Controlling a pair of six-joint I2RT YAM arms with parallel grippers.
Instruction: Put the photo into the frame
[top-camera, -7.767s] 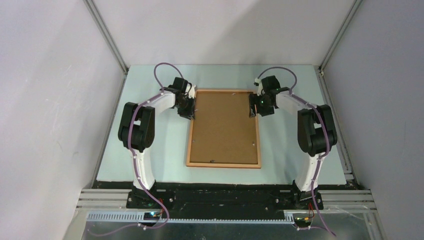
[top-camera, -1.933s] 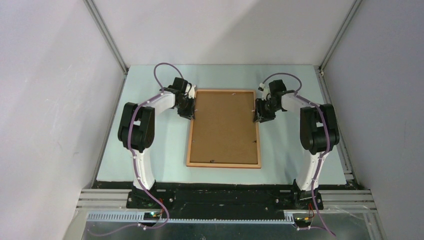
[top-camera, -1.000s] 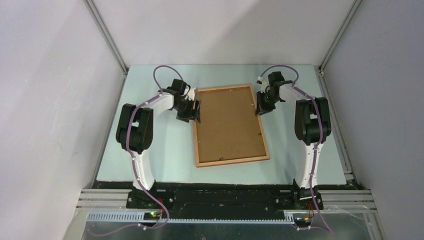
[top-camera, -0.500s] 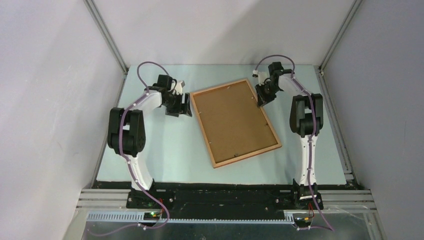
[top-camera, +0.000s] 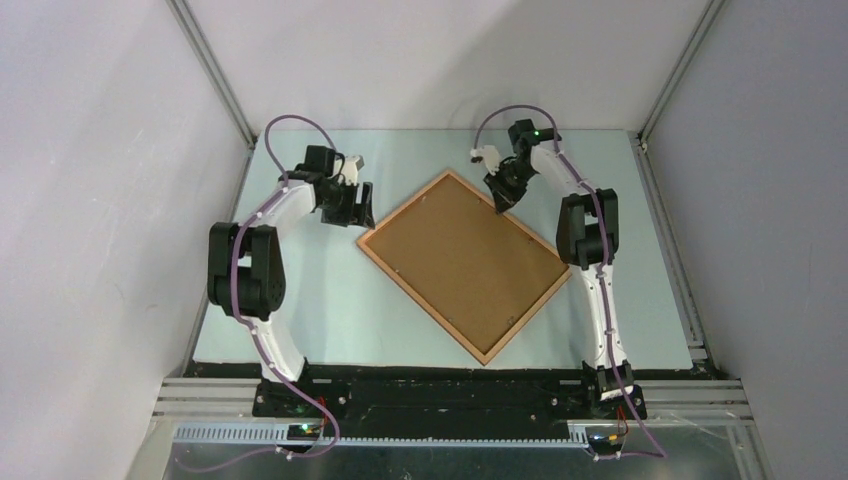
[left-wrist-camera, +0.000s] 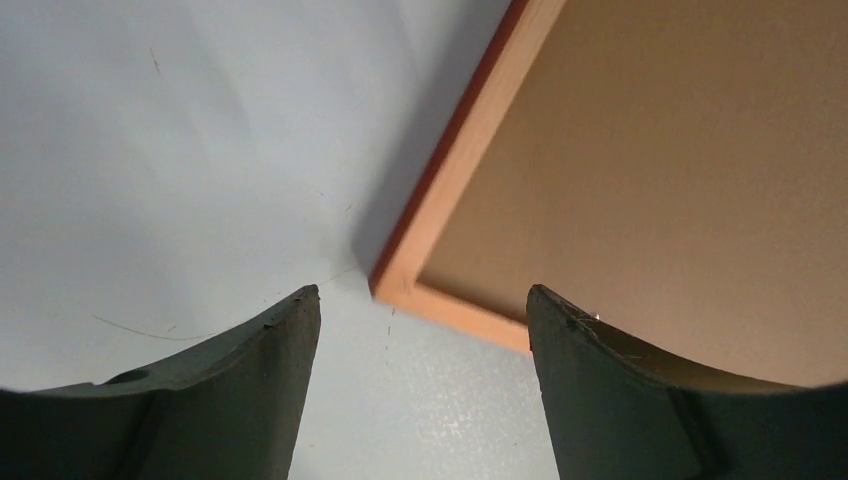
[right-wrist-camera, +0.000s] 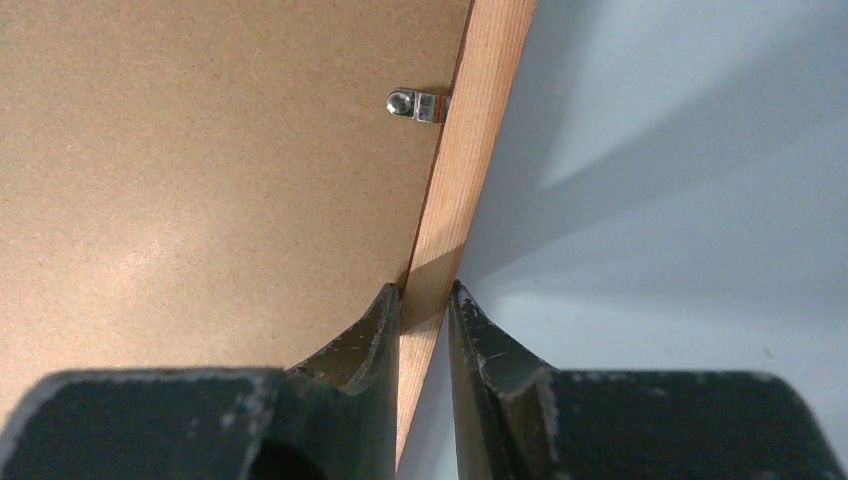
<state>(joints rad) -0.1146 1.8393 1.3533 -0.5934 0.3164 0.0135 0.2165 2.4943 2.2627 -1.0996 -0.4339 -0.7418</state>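
Note:
The frame lies back up on the table, turned to a diamond, with the brown backing board filling it. My right gripper is shut on the frame's wooden rim at the far right edge, one finger on the board side and one outside, next to a metal clip. My left gripper stands open just left of the frame's left corner, holding nothing; its right finger overlaps the board in the wrist view. The photo is out of view.
The pale table is walled by grey panels on three sides. Metal rails run along the right edge and the near edge, where the arm bases are bolted.
The frame has swung counterclockwise from upright to a diamond, pulled by the right gripper moving back and left. The left gripper has come off the frame's edge and drawn away to the left.

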